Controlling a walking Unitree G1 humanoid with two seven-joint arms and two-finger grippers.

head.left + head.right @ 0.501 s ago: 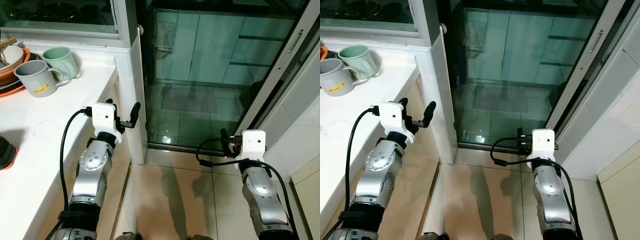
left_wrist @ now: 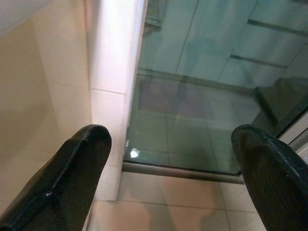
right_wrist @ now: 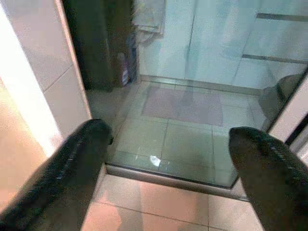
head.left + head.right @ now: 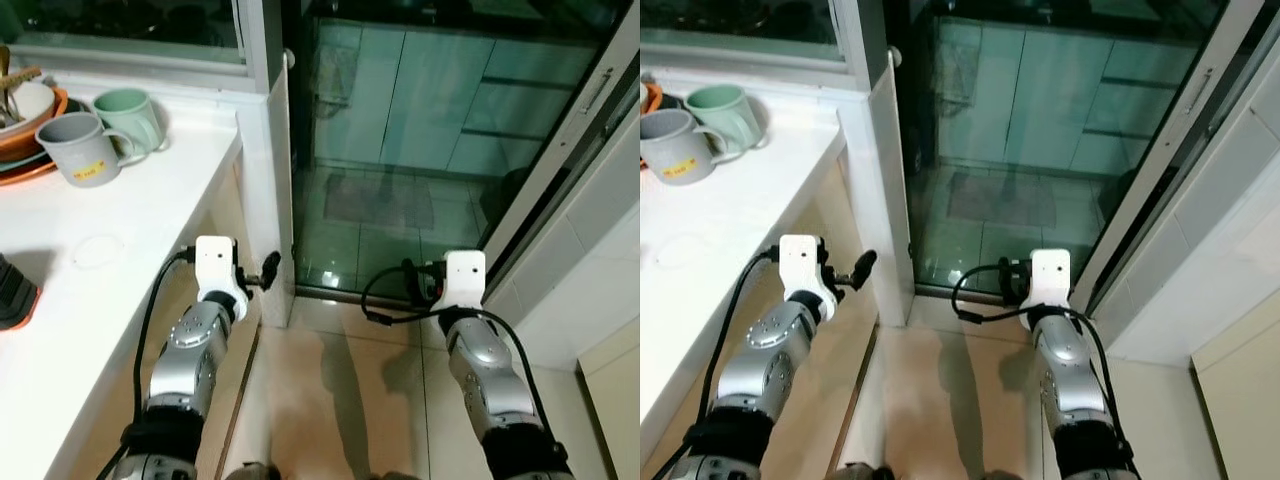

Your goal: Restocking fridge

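Left gripper (image 2: 171, 178) spread wide, two thick black matte fingers (image 2: 62, 183) with rounded tips, pinching nothing, touching nothing. Right gripper (image 3: 168, 173) likewise splayed, two rubbery black fingers (image 3: 72, 168) apart with only air between. Both held low, pointing toward the glass sliding door (image 4: 400, 150), landmark for everything here.

Left gripper (image 4: 268, 270) just short of the white tiled pillar (image 4: 268, 190) at the door's left edge; right gripper (image 4: 415, 285) near the door's lower metal track. Two silver arms, each capped by a white boxy wrist block with a looping black cable.

Left of the door, a white smooth countertop (image 4: 130, 220). On it, well away from the door: two mugs, one grey (image 4: 78, 148) with a small yellow label, one pale green (image 4: 130, 112), touching or nearly so. Beside them a stack of dishes (image 4: 25, 130) with an orange rim. Near the counter's front edge, a dark object with an orange base (image 4: 15, 295), partly cut off.

Through the glass: pale tiled floor, a rectangular mat (image 4: 378, 200), light cabinet fronts. Below the door, glossy beige floor tiles (image 4: 330, 400). No fridge visible; can't tell where it stands.
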